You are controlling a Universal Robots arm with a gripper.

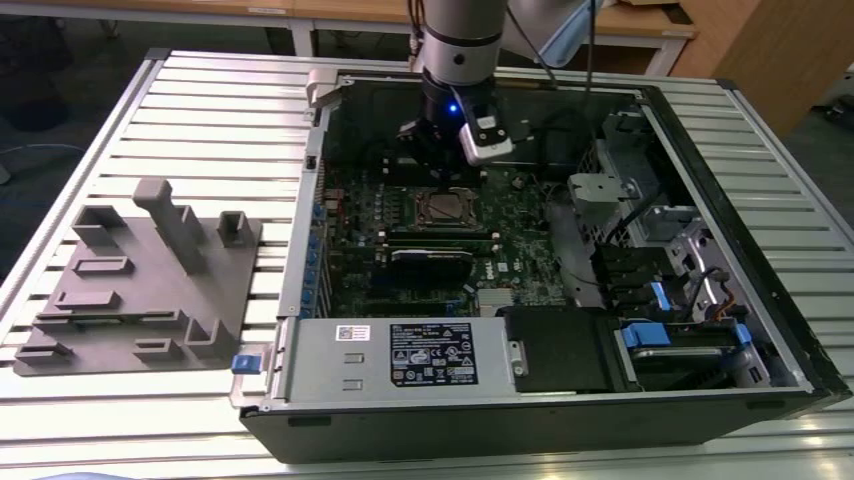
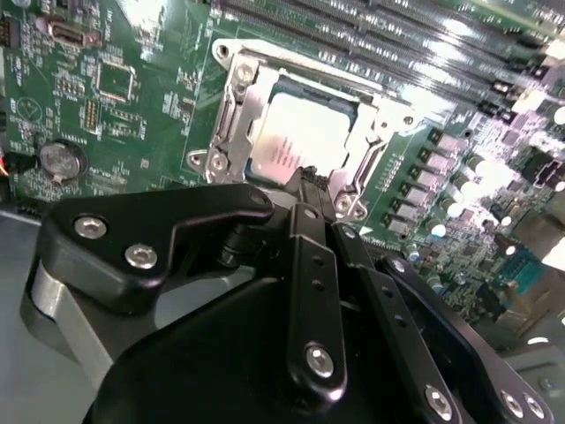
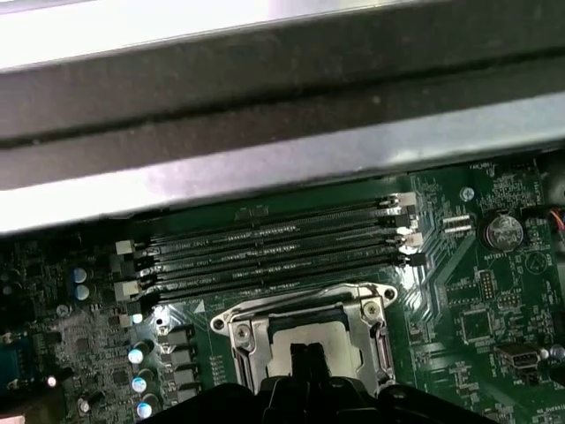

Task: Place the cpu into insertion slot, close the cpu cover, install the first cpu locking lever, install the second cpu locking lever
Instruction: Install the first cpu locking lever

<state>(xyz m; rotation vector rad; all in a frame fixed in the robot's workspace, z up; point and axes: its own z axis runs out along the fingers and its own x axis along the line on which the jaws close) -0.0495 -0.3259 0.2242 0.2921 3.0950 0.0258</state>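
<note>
The cpu point(image 2: 300, 132) lies flat in the insertion slot point(image 1: 445, 207) on the green motherboard, its pale metal top showing. The cpu cover point(image 2: 237, 102) is down around it as a silvery frame, and the chip point(image 3: 346, 338) shows through the cut-out of the frame point(image 3: 243, 334). My gripper point(image 1: 447, 183) hangs just over the socket's edge. In both wrist views its black fingertips point(image 2: 309, 177) point(image 3: 305, 355) stand pressed together at the rim of the socket, with nothing seen between them. I cannot make out how the locking levers stand.
Long black memory slots point(image 3: 265, 252) run beside the socket, and the case's metal wall point(image 3: 282, 177) rises just past them. A coin battery point(image 2: 60, 161) sits on the board. Drive bays and blue latches point(image 1: 667, 300) fill the exterior view's right. A grey fixture point(image 1: 140, 280) lies outside the case.
</note>
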